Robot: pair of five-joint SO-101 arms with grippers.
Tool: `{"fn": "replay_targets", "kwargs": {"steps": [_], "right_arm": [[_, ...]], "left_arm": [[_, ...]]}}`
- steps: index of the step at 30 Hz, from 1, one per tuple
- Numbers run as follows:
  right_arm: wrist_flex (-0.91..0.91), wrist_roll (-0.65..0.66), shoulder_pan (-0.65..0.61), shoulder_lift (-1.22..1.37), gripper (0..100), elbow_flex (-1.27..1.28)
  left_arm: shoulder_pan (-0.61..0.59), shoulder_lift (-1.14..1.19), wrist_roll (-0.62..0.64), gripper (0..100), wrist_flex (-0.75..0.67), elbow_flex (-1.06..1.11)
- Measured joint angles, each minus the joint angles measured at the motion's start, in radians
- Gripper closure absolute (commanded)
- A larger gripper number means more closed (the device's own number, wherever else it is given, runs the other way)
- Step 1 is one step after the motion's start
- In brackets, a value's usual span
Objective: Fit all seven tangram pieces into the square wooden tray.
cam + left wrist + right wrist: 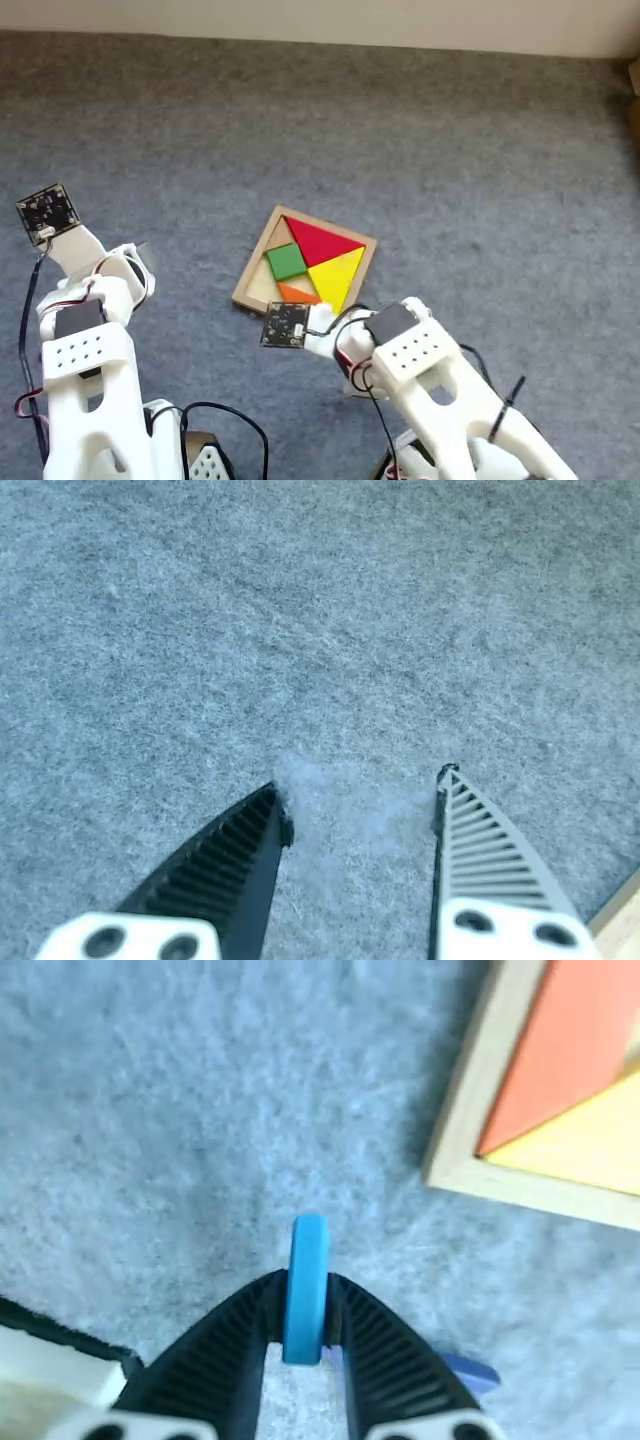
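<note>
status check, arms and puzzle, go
Left gripper open over carpet. Right gripper shut on blue piece, near tray corner. Tray part filled.

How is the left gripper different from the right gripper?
The left gripper is open and empty; the right gripper is shut on a blue piece. The left gripper hangs over bare carpet; the right gripper is beside the tray. Both point down at the carpet.

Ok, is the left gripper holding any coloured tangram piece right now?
No, the left gripper is open, with bare grey carpet between its fingers.
</note>
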Motion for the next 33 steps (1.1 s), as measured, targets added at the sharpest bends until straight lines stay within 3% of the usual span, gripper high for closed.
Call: {"fn": "replay_targets", "kwargs": {"steps": [13,24,33], "right_arm": [[-0.11,-0.219,0.006,-0.103,99.3,-0.115],[-0.087,-0.233,-0.031,0.273,99.3,-0.437],[-0.166,-0.233,-0.098,0.468,99.3,-0.477]], "left_arm": [[0.0,0.0,0.0,77,0.0,0.0],[0.0,0.0,0.0,77,0.0,0.0],[0.0,0.0,0.0,77,0.0,0.0]]}}
